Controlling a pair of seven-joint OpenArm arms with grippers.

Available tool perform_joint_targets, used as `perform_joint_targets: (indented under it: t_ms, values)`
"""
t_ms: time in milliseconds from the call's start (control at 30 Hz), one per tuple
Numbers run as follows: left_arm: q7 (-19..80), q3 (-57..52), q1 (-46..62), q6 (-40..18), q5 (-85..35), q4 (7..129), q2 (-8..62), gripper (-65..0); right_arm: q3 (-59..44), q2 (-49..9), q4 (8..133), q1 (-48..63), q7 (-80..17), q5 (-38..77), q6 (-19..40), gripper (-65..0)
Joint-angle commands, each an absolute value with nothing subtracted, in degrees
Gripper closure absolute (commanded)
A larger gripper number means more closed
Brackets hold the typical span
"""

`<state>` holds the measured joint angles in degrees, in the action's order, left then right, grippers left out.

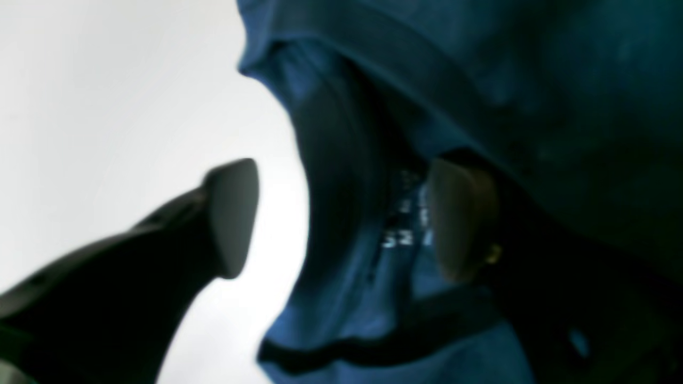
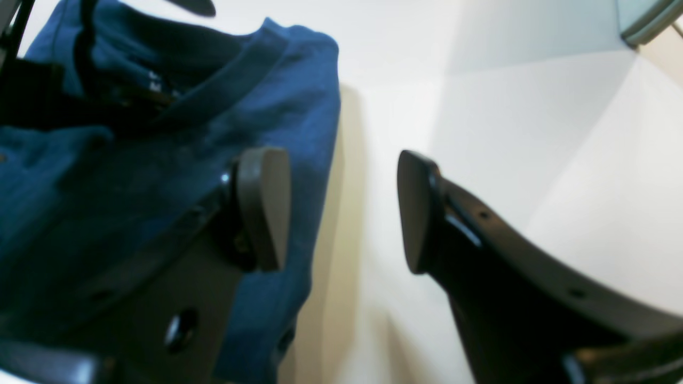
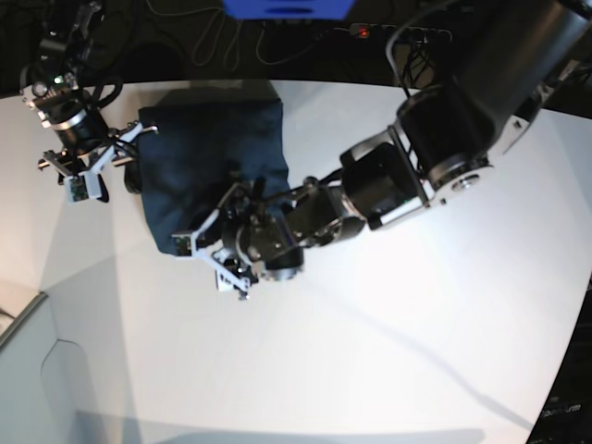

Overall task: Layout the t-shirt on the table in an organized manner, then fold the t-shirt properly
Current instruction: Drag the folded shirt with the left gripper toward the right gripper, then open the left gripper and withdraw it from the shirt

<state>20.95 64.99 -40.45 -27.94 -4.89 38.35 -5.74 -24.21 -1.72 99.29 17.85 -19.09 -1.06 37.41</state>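
At the shirt's near collar edge my left end effector straddles the cloth, jaws apart; right end effector gapes empty beside its left side; folded bundle on tabletop.

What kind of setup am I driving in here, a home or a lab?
Most likely a lab test bench: a big bare white table, cables strung along the dark back edge, and only a navy t-shirt as the workpiece.

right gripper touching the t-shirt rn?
Cannot tell. In the right wrist view the right gripper stands open, one finger overlapping the t-shirt, the other over bare table; contact or gap isn't plain.
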Motion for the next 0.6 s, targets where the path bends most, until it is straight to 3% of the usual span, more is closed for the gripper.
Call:
perform_joint_targets:
  t_ms: [0, 433, 567]
  values:
    - [20.3, 64.5, -43.0, -27.9, -5.2, 39.3, -6.2, -49.5, -24.3, -2.0, 101.0, 17.7, -17.8, 0.0, 37.5, -32.1]
    - [20.4, 40.5, -43.4, -28.0, -5.2, 42.7, -3.6, -49.8, -24.1, 3.6, 101.5, 17.8, -17.7, 0.0, 37.7, -31.9]
    - [23.3, 29.4, -40.2, -28.0, -5.2, 49.9, 0.1, -49.6, -23.3, 6.4, 101.5, 17.8, -17.6, 0.0, 37.7, -24.7]
